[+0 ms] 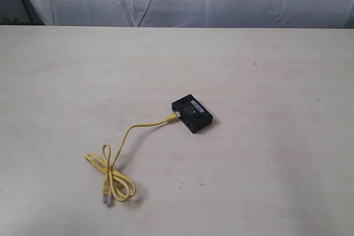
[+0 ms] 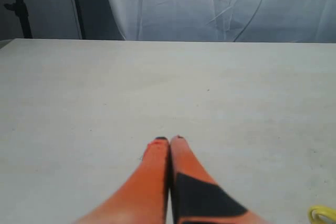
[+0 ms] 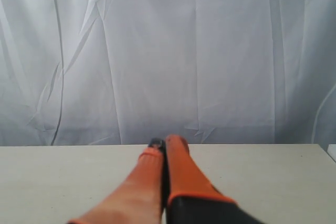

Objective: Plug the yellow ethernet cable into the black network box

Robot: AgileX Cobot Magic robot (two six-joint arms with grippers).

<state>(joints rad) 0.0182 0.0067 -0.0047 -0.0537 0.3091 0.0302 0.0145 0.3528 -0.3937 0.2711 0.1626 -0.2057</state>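
Orange left gripper (image 2: 169, 140) clenched empty, angled over table (image 2: 105, 87), right gripper (image 3: 165, 141) likewise pinched, level, facing curtain (image 3: 157, 51)

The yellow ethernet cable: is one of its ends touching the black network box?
Touching. The exterior view shows one end of the yellow ethernet cable meeting the side of the black network box with no gap.

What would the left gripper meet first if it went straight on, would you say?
The table top, probably: the left gripper points across the table and slightly down; the yellow cable lies aside.
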